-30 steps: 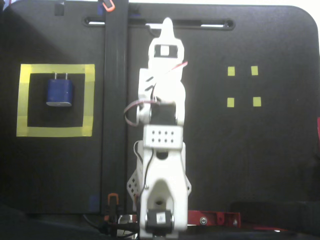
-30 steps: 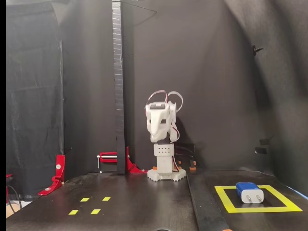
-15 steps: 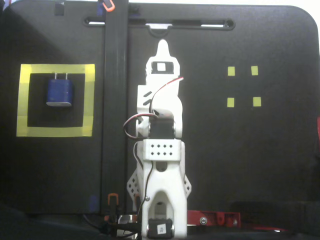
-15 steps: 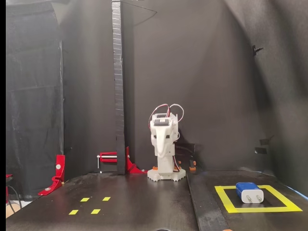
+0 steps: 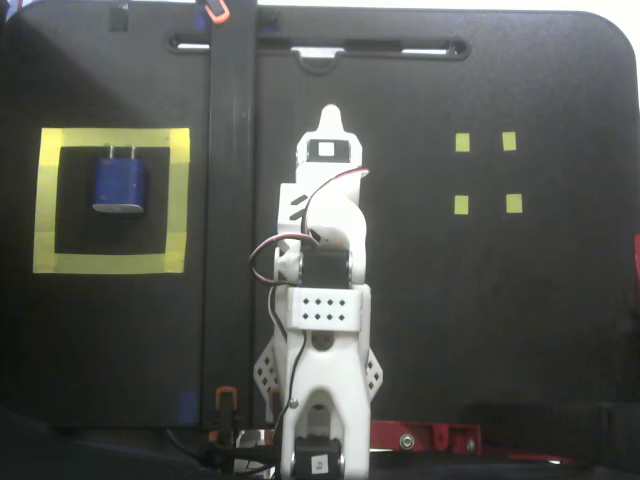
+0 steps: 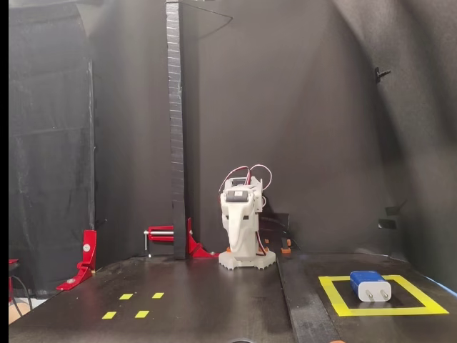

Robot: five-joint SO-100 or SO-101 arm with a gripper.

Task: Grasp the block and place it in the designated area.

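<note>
The dark blue block (image 5: 120, 183) lies flat inside the designated area (image 5: 110, 263), a square of wide yellow tape at the left of the top-down fixed view. Its two pale prongs point toward the table's far edge. From the front fixed view the block (image 6: 370, 285) sits in the yellow frame (image 6: 382, 311) at lower right. My gripper (image 5: 331, 112) is at the table's middle, well away from the block, with its fingers together and nothing in them. The white arm is folded low over its base, with the gripper (image 6: 236, 241) pointing mostly forward.
A black vertical post (image 6: 175, 128) stands beside the arm's base, and a black strip (image 5: 230, 250) runs across the table between arm and frame. Several tiny yellow tape squares (image 5: 462, 142) mark the opposite side. Red clamps (image 6: 86, 257) hold the table's edge.
The arm has drawn back and folded lower toward its base, and the gripper tip has retreated from the far edge. The block has not moved.
</note>
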